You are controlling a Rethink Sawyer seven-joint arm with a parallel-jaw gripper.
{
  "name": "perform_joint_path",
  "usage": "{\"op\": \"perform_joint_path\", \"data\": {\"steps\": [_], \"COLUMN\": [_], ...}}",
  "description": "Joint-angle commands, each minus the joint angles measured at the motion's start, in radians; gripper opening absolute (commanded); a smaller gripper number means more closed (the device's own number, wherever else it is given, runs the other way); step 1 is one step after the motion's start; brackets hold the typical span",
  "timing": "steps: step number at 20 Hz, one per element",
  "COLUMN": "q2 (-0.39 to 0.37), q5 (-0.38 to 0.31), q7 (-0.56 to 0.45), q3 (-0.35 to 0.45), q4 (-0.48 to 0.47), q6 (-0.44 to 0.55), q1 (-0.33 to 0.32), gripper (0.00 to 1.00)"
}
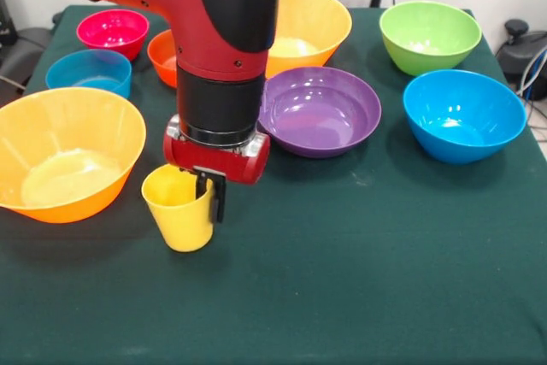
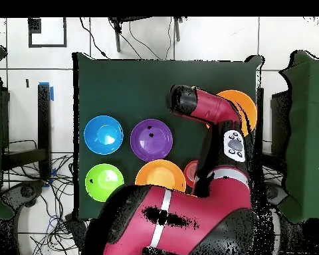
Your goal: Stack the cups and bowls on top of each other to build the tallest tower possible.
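Note:
My gripper is shut on the right rim of the yellow cup, with one black finger outside the wall. The cup is upright, slightly tilted, low over the green table just right of a large orange bowl; I cannot tell whether it touches the cloth. The second large orange bowl stands at the back, behind the wide purple bowl. The green bowl and blue bowl are on the right. The small pink, small blue and red-orange bowls are at the back left. The purple cup is hidden.
The arm covers the gripper and cup in the overhead view, where the blue, purple, green and orange bowls show. The table's front half lies bare in the front view.

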Motion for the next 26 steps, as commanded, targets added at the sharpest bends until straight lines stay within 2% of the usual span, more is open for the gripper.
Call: {"op": "perform_joint_path", "data": {"steps": [1, 7, 15, 16, 21, 26], "q2": [0.035, 0.058, 0.059, 0.059, 0.060, 0.012], "q5": [0.040, 0.076, 0.088, 0.079, 0.071, 0.090], "q7": [0.175, 0.172, 0.155, 0.137, 0.126, 0.123], "q3": [0.023, 0.045, 0.021, 0.022, 0.010, 0.039], "q4": [-0.095, -0.075, -0.089, -0.090, -0.104, -0.041], "q6": [0.134, 0.157, 0.200, 0.179, 0.210, 0.214], "q1": [0.059, 0.054, 0.069, 0.068, 0.073, 0.052], "gripper": [0.00, 0.00, 0.00, 1.00, 1.00, 1.00]}}
